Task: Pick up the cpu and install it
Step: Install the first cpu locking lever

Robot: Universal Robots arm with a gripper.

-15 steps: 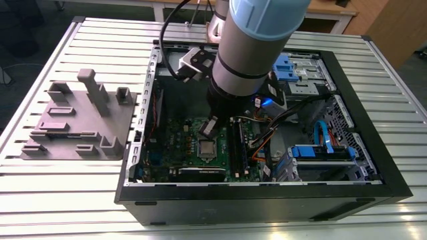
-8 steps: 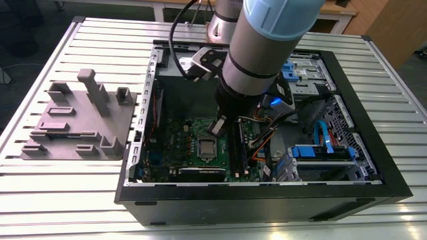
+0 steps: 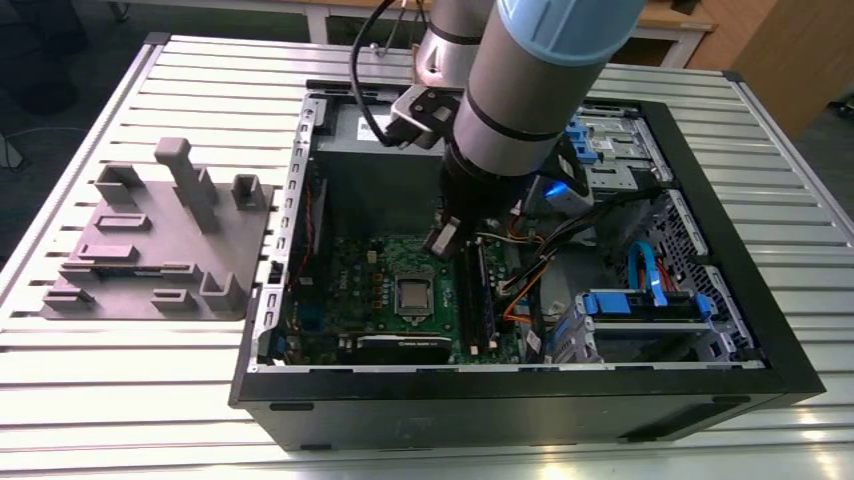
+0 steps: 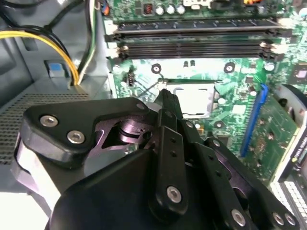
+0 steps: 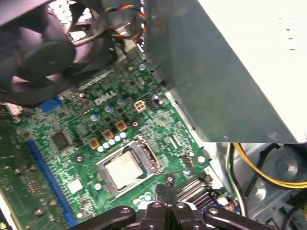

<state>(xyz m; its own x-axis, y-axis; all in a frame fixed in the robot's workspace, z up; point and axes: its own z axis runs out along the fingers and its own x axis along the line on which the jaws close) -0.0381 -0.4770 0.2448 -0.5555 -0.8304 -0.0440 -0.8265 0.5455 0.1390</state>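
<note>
Both wrist views show the gripper (image 5: pixel 165 188) pressed together, holding nothing, just above the cpu (image 5: pixel 123 168) seated in its socket (image 5: pixel 128 163)

Above the cpu (image 5: pixel 125 170) in its socket frame (image 5: pixel 128 165) the way is open. Memory slots (image 4: pixel 192 36) flank one side, the big grey metal box (image 5: pixel 230 67) and yellow cables (image 5: pixel 268 172) crowd another, and a fan (image 5: pixel 43 52) overhangs the board.
</note>
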